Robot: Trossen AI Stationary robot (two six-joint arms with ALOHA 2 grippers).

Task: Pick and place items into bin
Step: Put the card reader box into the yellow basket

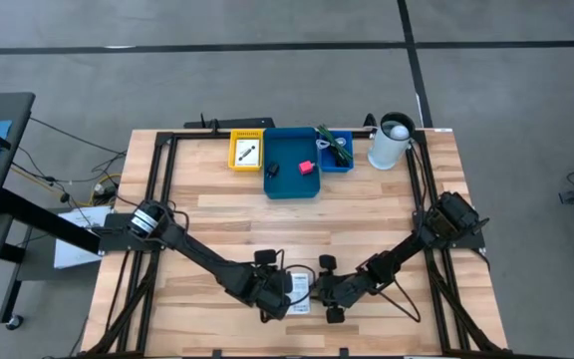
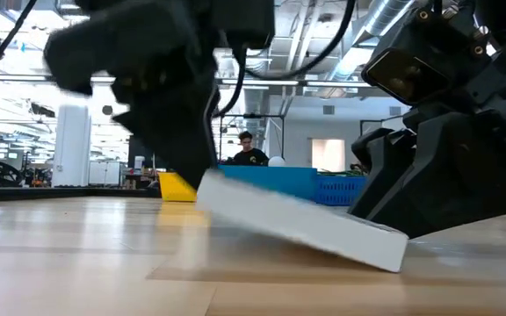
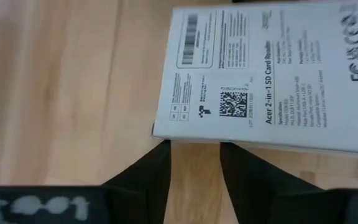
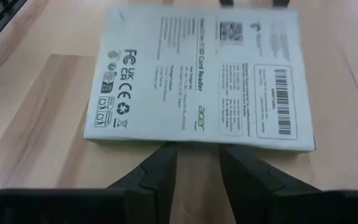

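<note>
The white box (image 1: 300, 289) sits on the near half of the table between both grippers, one end lifted. Left gripper (image 1: 285, 295) and right gripper (image 1: 325, 290) look part open at opposite ends; can't tell who's gripping.

The white box (image 3: 272, 74) runs off the edge in the left wrist view, so part of its print is cut away. From above, most of the box (image 1: 300, 290) shows between both grippers. In the blue bin (image 1: 294, 165), a small black piece (image 1: 273, 171) is too tiny to name. In the low view, the left arm above the box is a dark blur.
</note>
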